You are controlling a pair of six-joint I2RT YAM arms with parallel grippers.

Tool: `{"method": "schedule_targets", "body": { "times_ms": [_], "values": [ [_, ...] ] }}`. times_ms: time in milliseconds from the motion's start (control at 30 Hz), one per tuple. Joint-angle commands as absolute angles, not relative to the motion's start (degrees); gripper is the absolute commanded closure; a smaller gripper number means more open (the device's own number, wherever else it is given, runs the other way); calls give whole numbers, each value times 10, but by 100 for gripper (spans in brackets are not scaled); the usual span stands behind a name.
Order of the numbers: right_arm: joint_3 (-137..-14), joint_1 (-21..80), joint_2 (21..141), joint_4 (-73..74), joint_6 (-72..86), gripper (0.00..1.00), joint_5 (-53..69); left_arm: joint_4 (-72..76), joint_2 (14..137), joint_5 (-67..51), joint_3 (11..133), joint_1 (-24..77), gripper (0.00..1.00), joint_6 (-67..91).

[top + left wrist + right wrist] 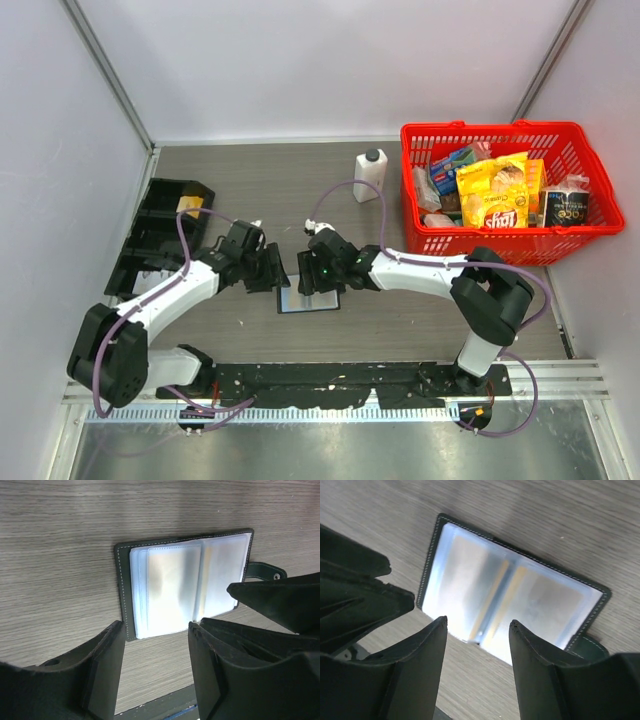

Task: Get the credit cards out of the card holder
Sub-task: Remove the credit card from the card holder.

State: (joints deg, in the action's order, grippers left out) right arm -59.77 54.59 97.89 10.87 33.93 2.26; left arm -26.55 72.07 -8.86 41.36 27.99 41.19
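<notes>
Grey wood-grain table (400, 320) fills the floor of a booth with plain white walls (300, 60). The card holder (185, 587) lies open and flat on it, between the two arms. It is just beyond the fingertips of the left gripper (157, 665), in line with the gap of its jaws. These jaws stand apart and nothing is between them. From the other side, the right gripper (477, 665) hovers over the near edge of the same holder, also with its jaws apart and empty.

The credit cards (465, 580) sit inside the clear pockets (220, 570), and their pale faces show through the plastic. A yellowish-orange edge shows along the fold, straight ahead of the right jaws. The snap tab (265, 571) sticks out from the side of the holder, to the right of the left jaws. There the black body of the right gripper crowds in and covers one corner of the holder. In the right wrist view the left gripper does the same on the left side.

Farther away, well apart from both jaws, a black tray (160, 235) with compartments stands behind the left arm. A white bottle (369, 175) stands beyond the grippers. A red basket (490, 243) is past the right arm, with a yellow bag (493, 195) and other packets inside.
</notes>
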Motion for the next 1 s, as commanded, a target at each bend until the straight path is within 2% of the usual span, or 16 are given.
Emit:
{"method": "schedule_targets", "body": {
  "times_ms": [0, 233, 600, 967],
  "values": [
    [-582, 547, 955, 101, 329, 43, -49, -229, 740, -106, 438, 301, 41, 417],
    [-539, 547, 920, 89, 336, 43, -106, -216, 801, -92, 468, 332, 28, 418],
    [-471, 547, 911, 48, 353, 51, -100, -211, 850, -88, 490, 345, 28, 425],
    [-426, 547, 904, 11, 373, 56, -87, -201, 879, -91, 497, 367, 27, 440]
  ]
}}
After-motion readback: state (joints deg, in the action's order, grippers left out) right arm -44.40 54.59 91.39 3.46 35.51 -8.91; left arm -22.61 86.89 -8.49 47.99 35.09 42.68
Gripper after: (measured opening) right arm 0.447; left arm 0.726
